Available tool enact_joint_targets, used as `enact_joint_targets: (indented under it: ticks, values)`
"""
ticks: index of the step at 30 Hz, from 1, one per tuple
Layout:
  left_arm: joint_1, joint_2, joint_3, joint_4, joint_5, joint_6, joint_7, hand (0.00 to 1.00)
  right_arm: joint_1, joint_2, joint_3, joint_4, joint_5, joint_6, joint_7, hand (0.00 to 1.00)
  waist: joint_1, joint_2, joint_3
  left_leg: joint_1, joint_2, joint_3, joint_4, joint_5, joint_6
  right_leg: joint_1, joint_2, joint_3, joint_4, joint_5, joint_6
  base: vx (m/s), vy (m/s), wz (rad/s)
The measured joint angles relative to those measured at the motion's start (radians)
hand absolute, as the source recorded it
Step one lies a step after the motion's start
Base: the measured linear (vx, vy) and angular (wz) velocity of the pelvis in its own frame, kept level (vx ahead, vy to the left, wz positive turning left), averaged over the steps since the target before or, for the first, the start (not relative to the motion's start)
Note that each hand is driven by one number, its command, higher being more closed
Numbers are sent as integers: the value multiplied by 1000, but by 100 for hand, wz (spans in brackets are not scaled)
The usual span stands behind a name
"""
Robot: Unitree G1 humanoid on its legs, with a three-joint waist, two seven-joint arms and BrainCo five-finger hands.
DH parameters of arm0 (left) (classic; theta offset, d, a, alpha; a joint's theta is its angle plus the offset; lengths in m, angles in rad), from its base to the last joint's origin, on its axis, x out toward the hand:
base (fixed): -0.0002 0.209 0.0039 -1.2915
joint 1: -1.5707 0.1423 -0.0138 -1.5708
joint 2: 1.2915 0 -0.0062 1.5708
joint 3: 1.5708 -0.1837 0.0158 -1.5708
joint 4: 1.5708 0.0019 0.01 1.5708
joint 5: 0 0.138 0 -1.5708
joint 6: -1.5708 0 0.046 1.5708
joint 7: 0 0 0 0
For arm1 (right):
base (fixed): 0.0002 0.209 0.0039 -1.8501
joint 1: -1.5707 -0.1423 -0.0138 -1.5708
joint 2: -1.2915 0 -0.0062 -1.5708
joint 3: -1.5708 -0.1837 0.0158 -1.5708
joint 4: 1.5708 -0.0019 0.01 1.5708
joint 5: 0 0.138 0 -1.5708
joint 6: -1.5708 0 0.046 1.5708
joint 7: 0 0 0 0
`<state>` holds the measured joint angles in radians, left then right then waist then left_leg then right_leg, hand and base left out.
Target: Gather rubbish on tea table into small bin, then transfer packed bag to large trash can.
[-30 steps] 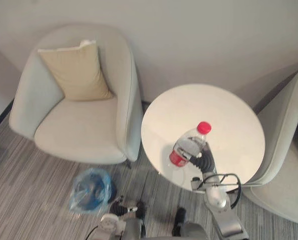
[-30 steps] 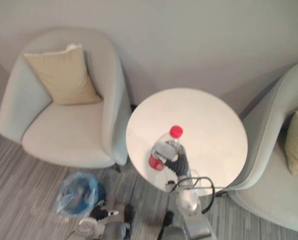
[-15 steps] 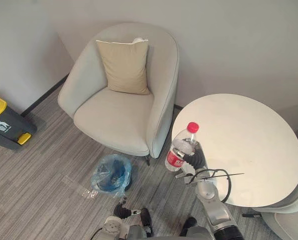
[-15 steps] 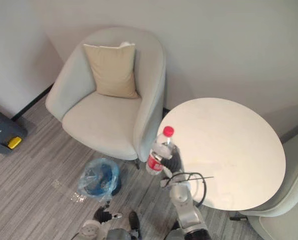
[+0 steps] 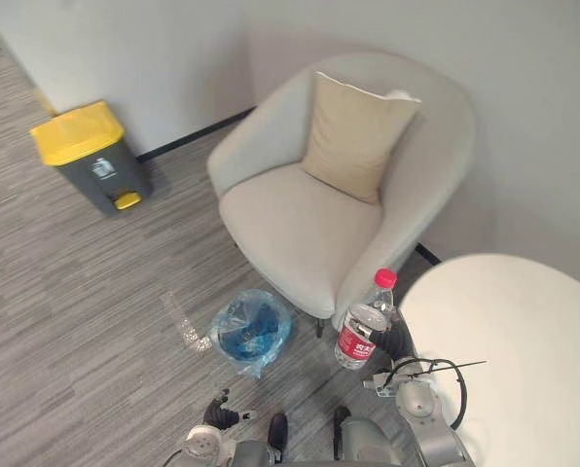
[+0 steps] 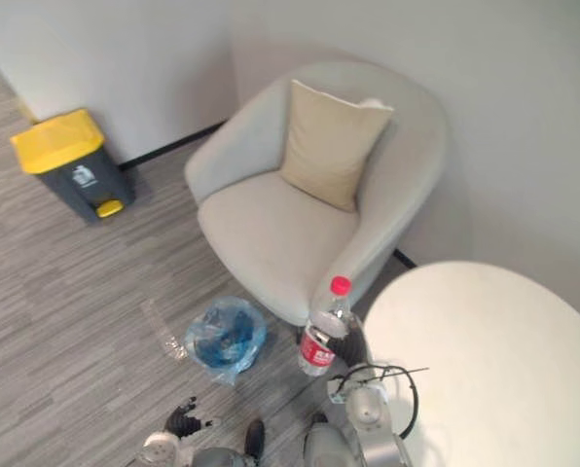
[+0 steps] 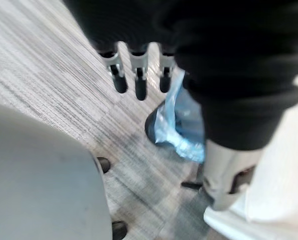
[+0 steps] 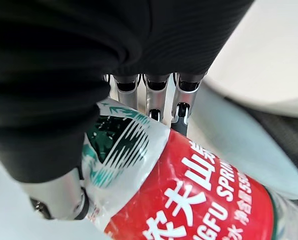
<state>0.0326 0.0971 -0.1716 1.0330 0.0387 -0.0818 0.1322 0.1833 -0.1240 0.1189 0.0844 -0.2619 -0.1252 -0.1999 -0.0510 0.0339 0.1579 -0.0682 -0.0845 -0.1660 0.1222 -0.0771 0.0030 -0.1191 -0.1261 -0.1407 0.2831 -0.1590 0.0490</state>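
The right robot hand (image 5: 394, 340) has its fingers curled round the red-capped water bottle (image 5: 365, 326), held upright just off the tabletop (image 5: 524, 341) edge, beside the armchair (image 5: 300, 224). The tabletop's visible part is bare (probably the last piece). Still to do: drop it in the blue-bagged small bin (image 5: 252, 329), then carry the bag to the yellow-lidded trash can (image 5: 86, 156). The left robot hand (image 7: 137, 75) hangs slack-fingered and empty. A second ago the bottle was over the tabletop, and the camera has since swung left.
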Motion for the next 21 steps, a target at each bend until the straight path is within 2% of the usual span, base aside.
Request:
enact_joint_targets:
  ticks: [5,13,14,15,16,17,18,19,21]
  values:
    - [2,-1,11,0,10,2,-1,0,0,13,-8,-31,17,-1,4,100,0,-1,-3,9,44,25,23,-37,-21,90,37,-48,-85,11,-5,157,-84,26]
    - [8,-1,12,-2,20,2,-2,0,26,45,-24,-29,29,-3,7,100,9,-1,-15,13,54,56,40,-43,-31,158,45,-74,-143,53,9,98,19,23]
    - [10,0,17,-2,22,2,-3,0,26,53,-19,-29,29,-3,8,100,10,-1,-21,2,72,118,50,-80,-44,158,35,-86,-144,55,7,17,74,33]
    - [10,0,18,-2,30,2,-4,0,25,53,-18,-27,29,-4,8,100,7,3,-23,-18,113,199,83,-95,-26,159,35,-102,-142,54,6,-2,49,52]
    - [9,0,20,-8,32,2,-4,0,15,50,-30,-14,29,-3,5,100,3,3,-21,-53,173,278,132,-108,-32,166,29,-126,-142,53,6,-4,36,70]
    - [9,0,26,-19,40,3,-3,0,1,41,-43,11,29,-2,2,100,0,-3,-18,-74,226,335,154,-103,-33,180,10,-137,-141,51,9,4,73,72]
    - [10,0,25,-24,40,3,-2,0,-3,32,-53,22,29,0,-1,100,-2,-2,-19,-76,258,360,130,-66,-45,192,-5,-145,-135,40,26,12,121,61]
    - [14,-2,20,-26,43,3,-1,0,-4,25,-60,25,29,1,-6,100,-4,0,-20,-70,258,364,113,-22,-121,199,-23,-152,-125,20,53,26,208,40]
    - [16,16,15,-29,47,4,0,0,-24,41,-57,33,28,0,-9,100,0,-23,-34,-56,185,369,49,10,-85,181,-79,-138,-145,32,54,18,230,20]
